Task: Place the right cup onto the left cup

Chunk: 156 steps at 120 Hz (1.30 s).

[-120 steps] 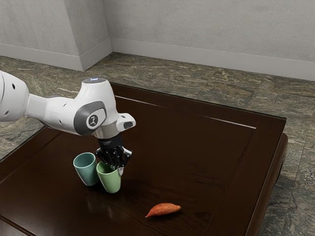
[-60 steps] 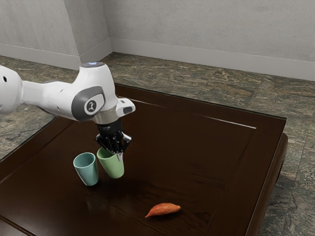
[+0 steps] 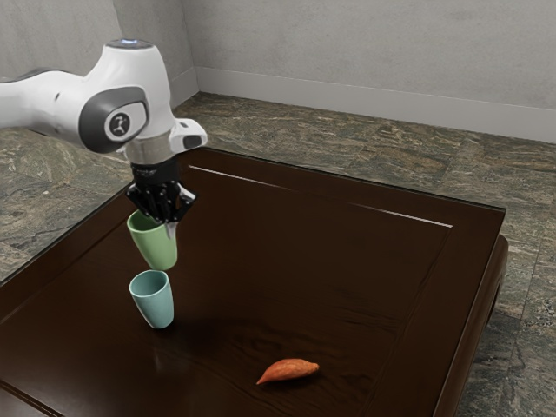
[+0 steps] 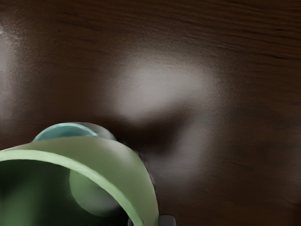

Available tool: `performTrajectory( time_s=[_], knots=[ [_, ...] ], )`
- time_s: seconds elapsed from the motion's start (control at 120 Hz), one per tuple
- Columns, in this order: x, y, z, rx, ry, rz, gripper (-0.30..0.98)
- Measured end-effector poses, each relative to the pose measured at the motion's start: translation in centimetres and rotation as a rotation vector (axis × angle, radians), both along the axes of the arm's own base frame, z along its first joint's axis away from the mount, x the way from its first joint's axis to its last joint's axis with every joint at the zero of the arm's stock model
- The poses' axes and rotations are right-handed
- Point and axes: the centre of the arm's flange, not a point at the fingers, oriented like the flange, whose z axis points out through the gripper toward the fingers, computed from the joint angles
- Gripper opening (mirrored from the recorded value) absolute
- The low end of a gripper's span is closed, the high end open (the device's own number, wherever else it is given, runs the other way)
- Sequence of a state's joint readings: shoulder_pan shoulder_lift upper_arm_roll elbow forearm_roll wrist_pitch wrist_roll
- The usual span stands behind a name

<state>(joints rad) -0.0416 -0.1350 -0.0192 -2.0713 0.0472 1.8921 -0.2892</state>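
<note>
My gripper (image 3: 167, 221) is shut on the rim of the green cup (image 3: 154, 243), which hangs slightly tilted in the air. Below it, the teal cup (image 3: 153, 301) stands upright on the table; in the exterior view the green cup's base appears just over the teal rim. In the wrist view the green cup (image 4: 127, 165) is large and near, and it covers most of the teal cup (image 4: 66, 131) underneath. Whether the two cups touch is hard to tell. A fingertip (image 4: 167, 220) lies against the green cup's wall.
An orange sweet potato (image 3: 289, 371) lies on the dark wooden table (image 3: 347, 287), off toward the exterior view's right and nearer its camera than the cups. A grey wall rises beyond the floor.
The green cup, held by my gripper, has risen off the table and moved toward the exterior view's left, from beside the teal cup to above it. The teal cup and sweet potato stayed still.
</note>
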Motion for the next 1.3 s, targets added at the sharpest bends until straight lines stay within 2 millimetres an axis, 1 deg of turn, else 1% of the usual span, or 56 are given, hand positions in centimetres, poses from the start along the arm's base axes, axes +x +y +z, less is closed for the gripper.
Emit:
performTrajectory(
  time_s=[0.092,0.158,0.392,0.592,0.742,0.908,1.05,1.1,1.192,1.242,1.3],
  knots=[
    [-1.4,1.1,-0.3,0.017,0.034,0.029,-0.10],
    [-1.9,1.6,-0.8,0.026,0.055,0.046,-0.10],
    [-2.2,2.4,-2.0,0.030,0.090,0.080,-0.10],
    [-0.9,2.8,-3.5,0.023,0.103,0.090,-0.10],
    [0.1,3.9,-4.8,0.017,0.106,0.107,-0.10],
    [1.8,4.9,-6.1,0.009,0.102,0.118,-0.10],
    [2.8,5.5,-8.4,0.002,0.117,0.125,-0.10],
    [3.0,5.4,-8.7,-0.002,0.114,0.125,-0.06],
    [3.1,4.5,-8.5,-0.013,0.101,0.115,0.15],
    [3.1,3.9,-8.0,-0.016,0.093,0.106,0.26],
    [2.8,3.2,-6.8,-0.017,0.075,0.097,0.36]
  ],
)
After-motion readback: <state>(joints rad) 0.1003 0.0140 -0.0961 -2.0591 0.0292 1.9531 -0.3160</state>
